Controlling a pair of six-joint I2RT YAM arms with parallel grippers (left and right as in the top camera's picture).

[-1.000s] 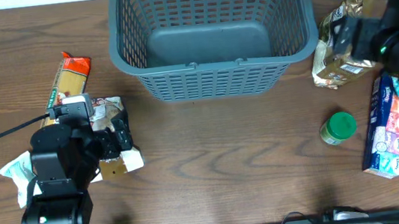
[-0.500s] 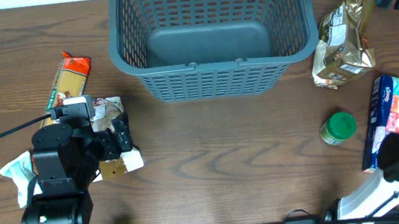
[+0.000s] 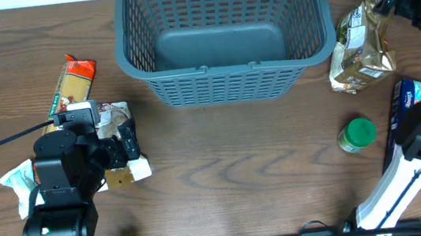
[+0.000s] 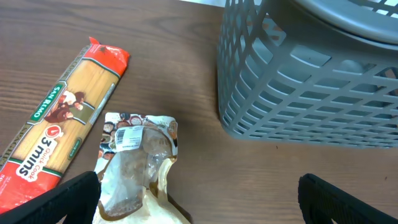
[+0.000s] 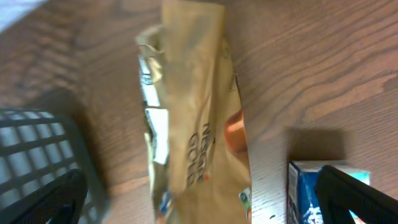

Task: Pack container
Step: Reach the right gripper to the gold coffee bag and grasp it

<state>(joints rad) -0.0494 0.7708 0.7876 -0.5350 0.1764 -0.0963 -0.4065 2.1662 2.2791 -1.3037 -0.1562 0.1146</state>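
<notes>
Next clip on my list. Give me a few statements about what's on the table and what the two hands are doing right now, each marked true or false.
1. The container has nothing in it. True.
2. The jar with the green lid is inside the container. False: it is on the table, to the right of the container.
3. The right hand is open above the gold bag. True.
4. The left hand is shut on the spaghetti packet. False: its fingers are spread wide and hold nothing, and the packet lies flat on the table off to one side.
</notes>
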